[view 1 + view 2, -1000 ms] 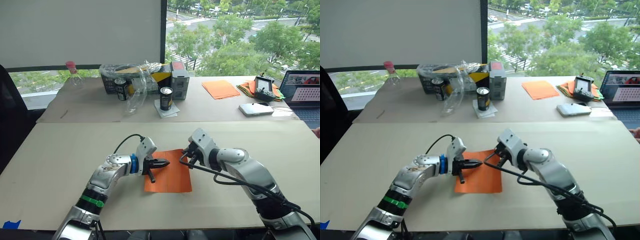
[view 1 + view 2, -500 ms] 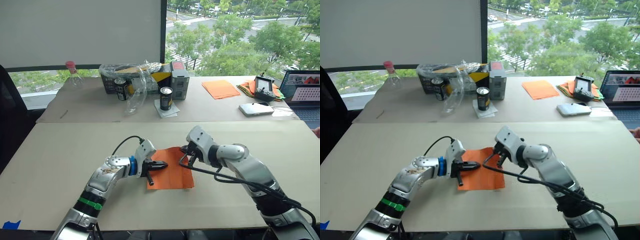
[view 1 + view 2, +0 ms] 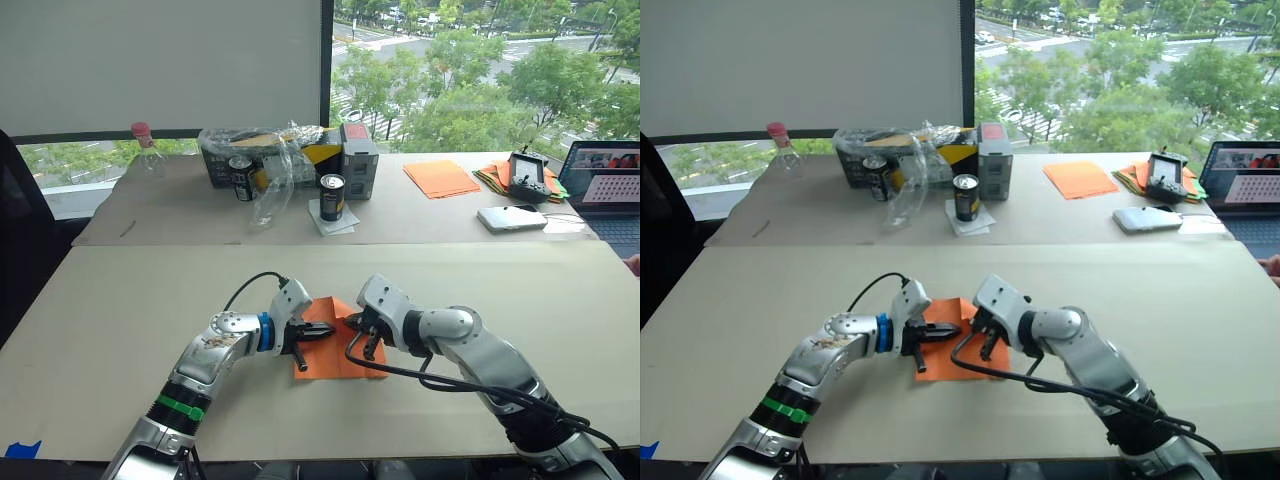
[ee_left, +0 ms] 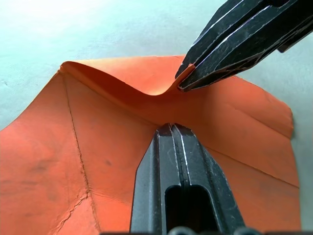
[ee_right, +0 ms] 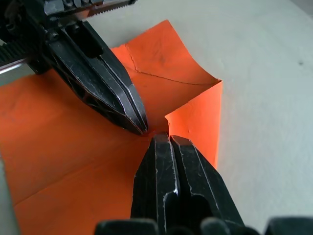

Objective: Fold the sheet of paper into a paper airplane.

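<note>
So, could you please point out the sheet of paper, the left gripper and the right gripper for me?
sheet of paper (image 4: 44, 161): left wrist view, on its flat creased part.
left gripper (image 3: 331, 328): left eye view, at the tips of its shut jaws.
right gripper (image 5: 168, 138): right wrist view, at its tips, pinching the folded corner.

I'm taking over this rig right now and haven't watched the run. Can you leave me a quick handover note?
Left gripper: jaws shut, tip pressing the creased bright-orange sheet of paper down near its middle on the near beige table.
Right gripper: jaws shut on the sheet's far corner, which is lifted and curling over toward the centre.
Done: crease lines already show across the sheet; a corner fold is under way.
Left: flatten this corner, then every further fold; there is no pointed wedge shape yet.
</note>
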Tool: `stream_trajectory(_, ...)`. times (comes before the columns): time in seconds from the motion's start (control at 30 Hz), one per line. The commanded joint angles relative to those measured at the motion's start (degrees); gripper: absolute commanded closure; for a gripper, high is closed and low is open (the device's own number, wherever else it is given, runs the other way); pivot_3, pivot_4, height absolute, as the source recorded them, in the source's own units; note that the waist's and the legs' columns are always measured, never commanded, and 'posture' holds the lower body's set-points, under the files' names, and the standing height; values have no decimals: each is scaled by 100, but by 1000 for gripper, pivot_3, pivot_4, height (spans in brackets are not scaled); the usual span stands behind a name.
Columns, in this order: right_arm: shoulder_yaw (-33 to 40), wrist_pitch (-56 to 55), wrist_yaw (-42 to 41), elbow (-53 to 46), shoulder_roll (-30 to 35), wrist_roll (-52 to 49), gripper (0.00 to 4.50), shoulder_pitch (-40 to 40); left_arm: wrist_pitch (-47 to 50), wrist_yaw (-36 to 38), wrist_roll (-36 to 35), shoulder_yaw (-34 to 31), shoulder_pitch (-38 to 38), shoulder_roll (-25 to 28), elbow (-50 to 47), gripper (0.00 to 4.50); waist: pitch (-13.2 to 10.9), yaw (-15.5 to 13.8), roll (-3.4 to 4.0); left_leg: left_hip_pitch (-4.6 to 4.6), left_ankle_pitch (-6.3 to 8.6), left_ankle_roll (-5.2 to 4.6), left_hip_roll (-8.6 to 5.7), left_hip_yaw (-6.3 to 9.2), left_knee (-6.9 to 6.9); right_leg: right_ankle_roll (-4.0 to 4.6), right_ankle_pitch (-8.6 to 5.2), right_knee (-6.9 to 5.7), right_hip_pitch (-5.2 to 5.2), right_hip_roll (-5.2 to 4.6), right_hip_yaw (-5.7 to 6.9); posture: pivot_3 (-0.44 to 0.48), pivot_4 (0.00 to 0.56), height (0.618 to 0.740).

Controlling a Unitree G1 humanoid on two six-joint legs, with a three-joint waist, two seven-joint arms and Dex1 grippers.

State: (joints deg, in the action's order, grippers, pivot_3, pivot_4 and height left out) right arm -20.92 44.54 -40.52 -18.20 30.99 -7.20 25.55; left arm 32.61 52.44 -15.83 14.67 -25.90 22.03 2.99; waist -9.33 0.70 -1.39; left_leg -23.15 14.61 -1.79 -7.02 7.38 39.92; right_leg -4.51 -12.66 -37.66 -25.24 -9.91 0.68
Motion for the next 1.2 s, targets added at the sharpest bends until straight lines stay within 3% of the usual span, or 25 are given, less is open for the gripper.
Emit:
stream_trajectory(0.03, -13, -93, 19, 75, -44, 72, 4450, 44, -73, 1, 31, 8, 44, 34, -167, 4500, 0, -1, 0, 0, 0, 0, 0, 0, 0, 0, 0, 0, 0, 0, 0, 0, 150, 695)
stream_trajectory(0.27, -89, -139, -8, 419, -192, 154, 4450, 147, -221, 114, -61, -173, -5, 134, -108, 4500, 0, 7, 0, 1, -1, 1, 0, 0, 0, 0, 0, -1, 0, 0, 0, 0, 150, 695)
stream_trajectory(0.57, -94, -129, 1, 446, -294, 221, 4450, 114, -84, -68, -425, -676, -589, -272, 266, 4500, 0, 10, 0, 4, -2, 3, 1, 1, 6, 0, 1, -7, 3, 0, 1, 0, 150, 695)
stream_trajectory(1.2, -58, -40, 51, 372, -355, 260, 4450, 109, -790, -355, 353, -220, -992, -707, 1164, 4500, 0, 21, 0, 3, -14, 23, 1, 0, 6, 0, 1, -9, 2, 1, 0, 0, 150, 695)
